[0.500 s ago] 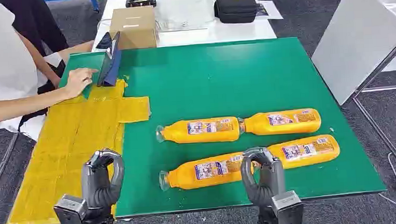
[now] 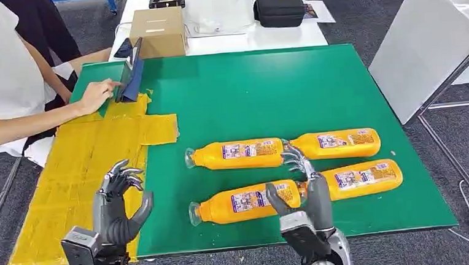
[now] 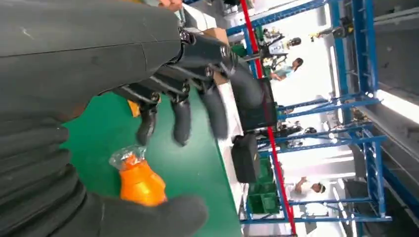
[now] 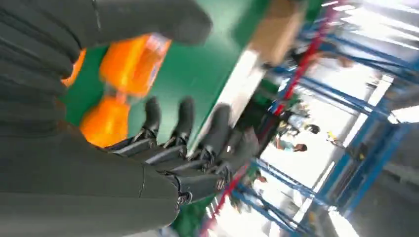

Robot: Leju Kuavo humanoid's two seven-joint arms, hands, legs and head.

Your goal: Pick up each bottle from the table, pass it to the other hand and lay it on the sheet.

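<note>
The spot where the near-left bottle and the near-right bottle meet shows between the right hand's thumb and palm. Label print on all four bottles is too small to read. In the right wrist view the orange bottles on the green mat are smeared by blur. The person left of the mat is cut off by the picture's edge, and their hand hides part of the yellow sheet
</note>
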